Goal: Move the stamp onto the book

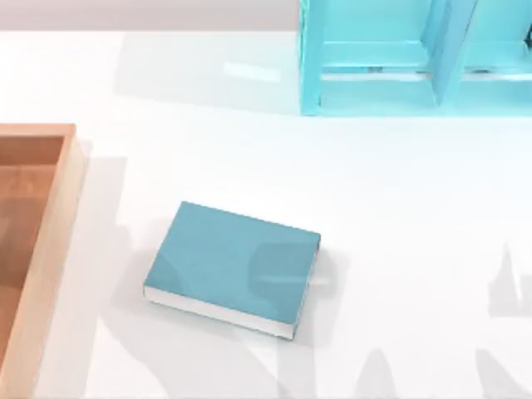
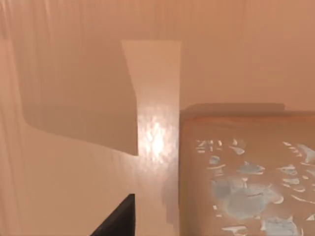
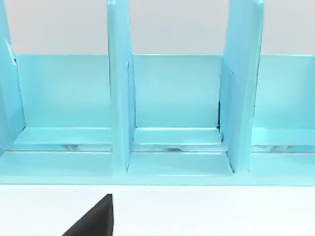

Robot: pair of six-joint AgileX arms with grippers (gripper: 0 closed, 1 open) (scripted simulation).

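The wooden tray [image 1: 51, 218] sat at the left side of the tabletop. The left gripper [image 2: 118, 220] hung low inside it, close to the stamp [image 2: 246, 182]. The stamp seemed to stand near the tray wall, though the close view made that hard to judge. I could not tell if either gripper was open or closed. A crooked grab could tip the stamp or bump the wall. The book [image 1: 233, 262] lay flat in the middle. The right gripper [image 3: 93, 220] faced the blue shelf [image 1: 374, 58].
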